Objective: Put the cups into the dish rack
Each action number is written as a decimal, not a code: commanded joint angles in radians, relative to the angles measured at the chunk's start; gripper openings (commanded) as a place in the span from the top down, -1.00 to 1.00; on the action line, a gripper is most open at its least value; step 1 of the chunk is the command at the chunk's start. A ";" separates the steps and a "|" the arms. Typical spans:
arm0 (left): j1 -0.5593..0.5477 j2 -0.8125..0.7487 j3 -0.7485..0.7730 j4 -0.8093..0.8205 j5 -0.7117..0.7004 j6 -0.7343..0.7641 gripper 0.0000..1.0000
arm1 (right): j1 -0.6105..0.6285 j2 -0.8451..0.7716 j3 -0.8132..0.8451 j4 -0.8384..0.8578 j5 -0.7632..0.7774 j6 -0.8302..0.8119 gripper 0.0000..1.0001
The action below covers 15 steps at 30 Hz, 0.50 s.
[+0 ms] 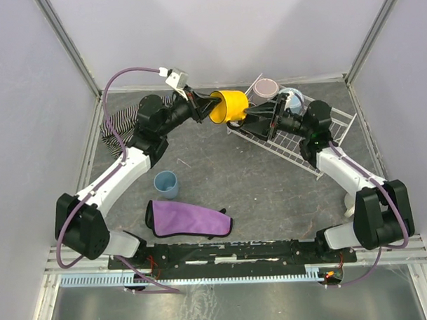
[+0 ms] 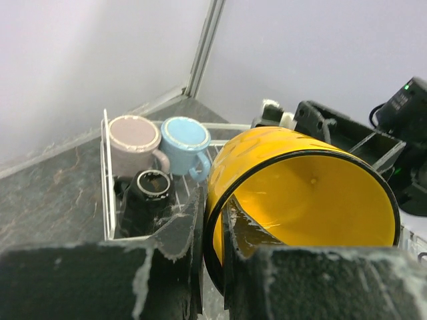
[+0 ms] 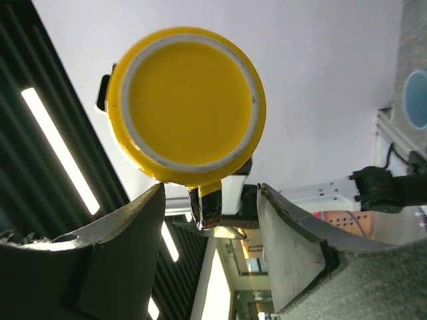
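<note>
Seen from above, two robot arms meet over a dark grey worktop [image 1: 271, 193]. The left pincer [image 1: 210, 102] is clamped on the rim of a yellow ceramic cup [image 1: 230, 106], one finger inside the mouth and one outside. It holds the cup on its side in the air, just beside the near-left corner of the white wire-grid dish rack [image 1: 286, 145].

The right pincer [image 3: 212, 187] faces the cup's base with its fingers spread wide apart, gripping nothing. Its wrist view shows the round base centred above the gap, not yet between the fingers.

The rack already holds a pale pink mug [image 2: 133, 137], a light blue mug [image 2: 183, 137] and a small black cup [image 2: 153, 185], grouped at the far end. A dusty-blue handleless cup [image 1: 165, 183] stands alone on the worktop, well apart from the rack, near a purple cloth [image 1: 187, 218].

This looks like a handover of the yellow cup, or its final carry into the rack. Next, the right pincer would need to line up and close around the cup body before the left lets go, then set it in a free section clear of the three cups. The dusty-blue cup remains to be loaded.
</note>
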 commanded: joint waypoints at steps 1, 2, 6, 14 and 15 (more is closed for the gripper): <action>0.002 -0.021 -0.008 0.276 0.020 -0.099 0.94 | 0.052 -0.022 -0.035 0.320 0.062 0.189 -0.30; 0.002 -0.014 -0.006 0.282 0.018 -0.112 0.94 | 0.064 -0.015 -0.035 0.331 0.071 0.192 -0.30; 0.002 0.023 0.007 0.326 0.040 -0.181 0.94 | 0.108 0.016 -0.020 0.362 0.101 0.188 -0.26; 0.003 0.033 -0.021 0.385 0.037 -0.227 0.94 | 0.190 0.087 0.029 0.424 0.156 0.201 -0.07; 0.002 0.030 -0.026 0.388 0.036 -0.226 0.94 | 0.197 0.094 0.033 0.430 0.161 0.202 -0.05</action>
